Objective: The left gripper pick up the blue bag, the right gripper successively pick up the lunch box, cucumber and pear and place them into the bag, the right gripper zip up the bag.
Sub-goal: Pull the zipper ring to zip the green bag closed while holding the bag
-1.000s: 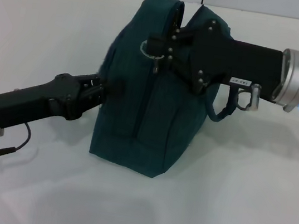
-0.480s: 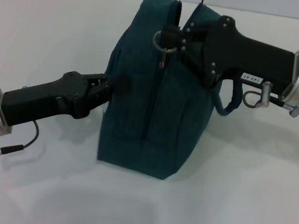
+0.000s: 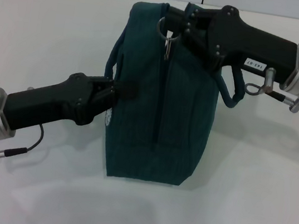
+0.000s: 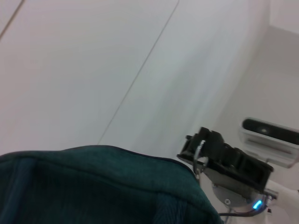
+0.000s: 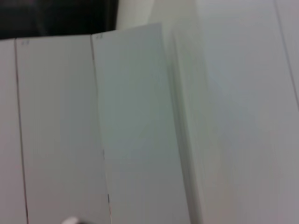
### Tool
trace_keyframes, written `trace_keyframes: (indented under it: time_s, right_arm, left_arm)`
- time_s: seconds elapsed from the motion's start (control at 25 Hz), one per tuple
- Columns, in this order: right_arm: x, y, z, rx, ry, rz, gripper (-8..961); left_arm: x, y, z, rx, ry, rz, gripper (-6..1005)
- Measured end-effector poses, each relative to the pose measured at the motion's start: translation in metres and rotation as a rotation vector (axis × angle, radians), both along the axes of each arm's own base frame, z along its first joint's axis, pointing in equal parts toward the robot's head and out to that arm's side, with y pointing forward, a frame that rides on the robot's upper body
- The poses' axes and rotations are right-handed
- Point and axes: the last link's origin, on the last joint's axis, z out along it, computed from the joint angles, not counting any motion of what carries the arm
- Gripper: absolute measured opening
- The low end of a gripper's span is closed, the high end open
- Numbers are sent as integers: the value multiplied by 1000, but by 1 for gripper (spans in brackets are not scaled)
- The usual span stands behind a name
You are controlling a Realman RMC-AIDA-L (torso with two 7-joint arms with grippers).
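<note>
The blue bag (image 3: 160, 113) stands upright in the middle of the white table in the head view. My left gripper (image 3: 123, 90) is shut on the bag's left side, just above its small white logo (image 3: 108, 118). My right gripper (image 3: 171, 24) is at the bag's top edge, shut on the zipper ring pull (image 3: 163, 28), and a metal tab hangs below it. The zip line runs closed down the bag's facing end. The left wrist view shows the bag's fabric (image 4: 93, 186) and the right gripper (image 4: 202, 148) farther off. The lunch box, cucumber and pear are out of view.
The white table (image 3: 237, 204) surrounds the bag. One loop handle (image 3: 228, 95) hangs under my right arm. A thin cable (image 3: 19, 152) dangles from my left cuff. The right wrist view shows only pale wall panels (image 5: 140, 116).
The bag has gone from leaning to upright and shifted slightly right. My right gripper has moved up and back to the bag's top with the ring pull. My left gripper followed the bag rightward.
</note>
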Motion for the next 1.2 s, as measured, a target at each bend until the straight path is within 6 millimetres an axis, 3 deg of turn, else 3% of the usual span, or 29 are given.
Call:
trace_keyframes:
  time_s: [0.48,1.2]
  right_arm:
    - [4,5,3,-109,38,-141,16]
    - [2,18,5,-82,23,-189,16]
  left_arm:
    - [3,-1,-2,-15,-1,-22,60]
    - [6,-9,-11,-41,14,-69,79]
